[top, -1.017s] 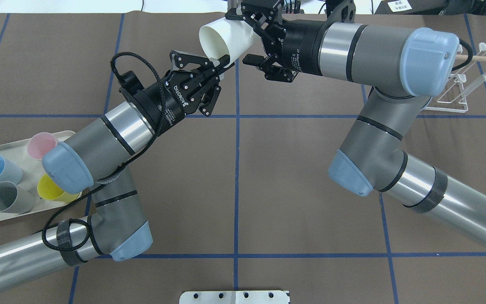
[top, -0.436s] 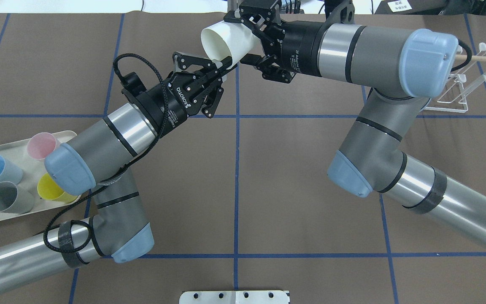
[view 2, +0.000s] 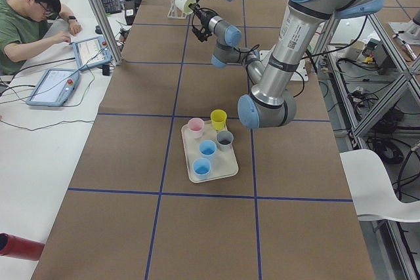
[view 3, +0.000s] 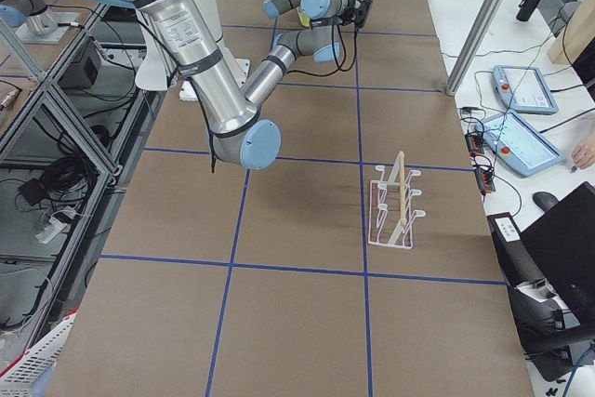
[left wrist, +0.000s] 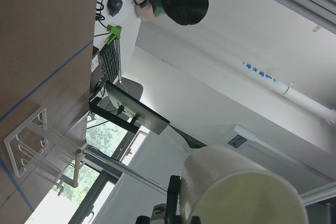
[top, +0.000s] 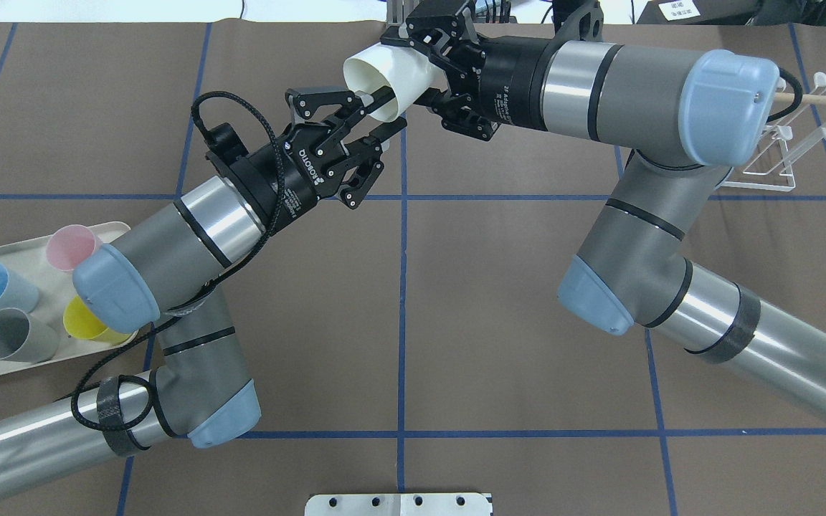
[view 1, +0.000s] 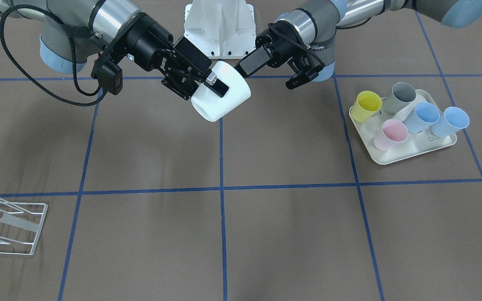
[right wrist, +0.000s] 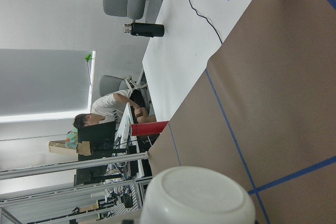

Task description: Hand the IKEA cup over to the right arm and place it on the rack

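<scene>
Two claws meet mid-air: R claw (top: 413, 69) clamped on white cup (top: 382, 72), L claw (top: 386, 111) spread wide at its rim.

Left gripper (top: 388, 109): jaws spread wide, fingertips at the cup's rim.
Right gripper (top: 419, 70): clamped on white cup (top: 383, 72), wrist level, facing left gripper.

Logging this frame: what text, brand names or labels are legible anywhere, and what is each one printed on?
"ROBOTIQ": on the body of the left gripper, upside down in the overhead view.
"2F Adaptive": on the body of the right gripper; the lines after it are too small to read.
White label beyond the table's far edge: print too small to read.
White cup: no lettering shows.
</scene>
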Action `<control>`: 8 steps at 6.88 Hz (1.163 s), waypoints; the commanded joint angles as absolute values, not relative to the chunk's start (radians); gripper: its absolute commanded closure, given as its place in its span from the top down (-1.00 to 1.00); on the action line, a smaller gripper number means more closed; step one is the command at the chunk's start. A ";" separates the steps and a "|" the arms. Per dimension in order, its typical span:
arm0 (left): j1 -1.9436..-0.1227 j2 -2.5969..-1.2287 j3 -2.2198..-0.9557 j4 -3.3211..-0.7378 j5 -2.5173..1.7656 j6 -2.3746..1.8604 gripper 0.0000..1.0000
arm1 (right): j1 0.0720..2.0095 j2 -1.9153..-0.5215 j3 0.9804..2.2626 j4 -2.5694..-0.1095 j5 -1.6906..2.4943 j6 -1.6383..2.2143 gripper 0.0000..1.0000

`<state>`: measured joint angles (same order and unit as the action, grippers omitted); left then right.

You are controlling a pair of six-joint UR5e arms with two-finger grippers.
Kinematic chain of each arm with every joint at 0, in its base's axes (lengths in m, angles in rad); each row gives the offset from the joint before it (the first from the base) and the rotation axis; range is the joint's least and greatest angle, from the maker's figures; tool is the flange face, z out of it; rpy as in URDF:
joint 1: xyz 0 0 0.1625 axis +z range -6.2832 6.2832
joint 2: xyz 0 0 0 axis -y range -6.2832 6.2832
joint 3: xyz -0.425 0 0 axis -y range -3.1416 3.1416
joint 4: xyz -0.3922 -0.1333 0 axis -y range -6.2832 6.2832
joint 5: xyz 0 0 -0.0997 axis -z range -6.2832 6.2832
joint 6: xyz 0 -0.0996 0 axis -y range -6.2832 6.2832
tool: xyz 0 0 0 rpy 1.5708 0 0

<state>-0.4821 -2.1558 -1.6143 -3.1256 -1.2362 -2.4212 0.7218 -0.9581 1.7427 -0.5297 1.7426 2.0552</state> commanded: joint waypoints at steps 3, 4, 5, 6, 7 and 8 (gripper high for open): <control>-0.494 -2.091 -1.637 -3.169 -1.246 -2.418 1.00 | 0.783 -1.049 1.746 -0.430 1.733 2.017 -1.00; -0.508 -2.076 -1.643 -3.172 -1.250 -2.374 1.00 | 0.820 -1.081 1.744 -0.428 1.732 1.915 -1.00; -0.506 -2.031 -1.667 -3.166 -1.252 -2.212 1.00 | 0.859 -1.115 1.743 -0.439 1.732 1.817 -1.00; -0.508 -1.967 -1.721 -3.154 -1.297 -2.046 1.00 | 0.899 -1.138 1.743 -0.478 1.733 1.736 -1.00; -0.538 -1.913 -1.771 -3.089 -1.340 -1.969 1.00 | 0.938 -1.147 1.755 -0.582 1.739 1.641 -1.00; -0.584 -1.867 -1.825 -3.010 -1.353 -1.961 1.00 | 0.977 -1.175 1.762 -0.647 1.738 1.514 -1.00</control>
<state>-0.5417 -1.9238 -1.7655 -3.0873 -1.3271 -2.0089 0.9312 -1.1479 1.7532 -0.5640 1.7372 1.6479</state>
